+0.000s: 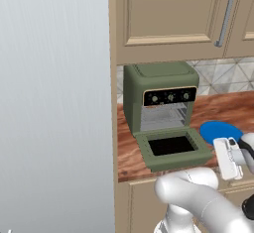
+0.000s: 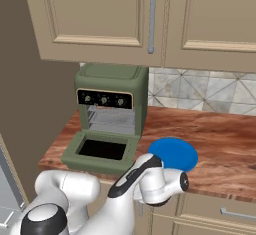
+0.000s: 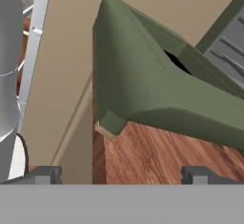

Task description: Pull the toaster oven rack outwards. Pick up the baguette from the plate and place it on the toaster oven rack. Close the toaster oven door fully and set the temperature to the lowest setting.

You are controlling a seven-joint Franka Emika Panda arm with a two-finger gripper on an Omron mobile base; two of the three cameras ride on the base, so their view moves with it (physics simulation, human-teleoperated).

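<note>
The olive-green toaster oven (image 1: 158,86) (image 2: 112,86) stands on the wooden counter. Its door (image 1: 171,147) (image 2: 102,151) (image 3: 157,89) lies folded down flat over the counter's front edge. Inside the cavity sits the grey wire rack (image 1: 166,118) (image 2: 112,121) (image 3: 228,51). To the oven's right lies the blue plate (image 1: 218,130) (image 2: 172,154). The baguette is hidden or out of view. My gripper (image 3: 121,174) is open and empty, low at the counter's front edge, right of the door and looking at its right side edge. The white hand (image 1: 229,157) hangs in front of the plate.
Beige wall cabinets (image 2: 100,19) with a metal handle (image 2: 152,21) hang just above the oven. A tall grey panel (image 1: 54,103) rises left of the counter. The wooden counter (image 2: 220,144) stretches right, backed by tiles. Drawer fronts (image 2: 225,214) sit below.
</note>
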